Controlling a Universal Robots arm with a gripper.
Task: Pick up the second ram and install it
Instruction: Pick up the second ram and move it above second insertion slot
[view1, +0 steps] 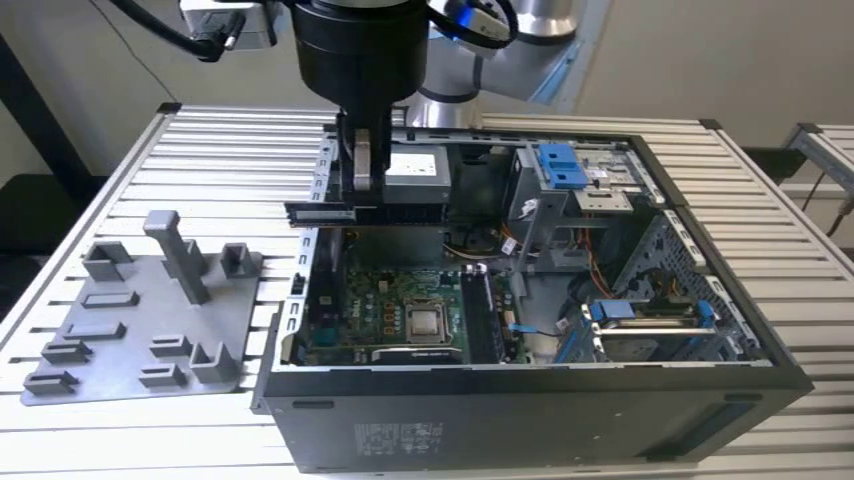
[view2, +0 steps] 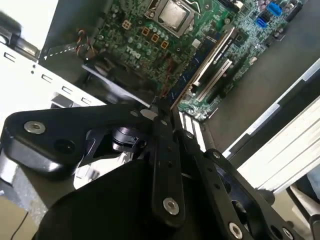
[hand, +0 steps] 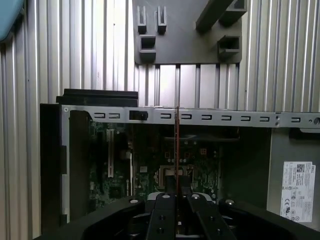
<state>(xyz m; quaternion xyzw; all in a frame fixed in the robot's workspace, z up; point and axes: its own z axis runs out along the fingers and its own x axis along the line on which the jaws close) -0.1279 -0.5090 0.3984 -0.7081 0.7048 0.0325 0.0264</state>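
Slatted counter (view1: 781, 235) carries an open PC case (view1: 534, 430), w/ a grey fixture plate (view1: 134, 320) just beside it on the exterior view's left. Mobo (view1: 387, 310) lies flat in the case bottom. Pincer (view1: 363, 203) hangs over the case near its left wall, pinching the second ram (view1: 320, 212) mid-length. Stick is level, above the mobo, not seated in a slot. First wrist view: ram (hand: 177, 145) edge-on, sticking out from the pincer (hand: 177, 197).
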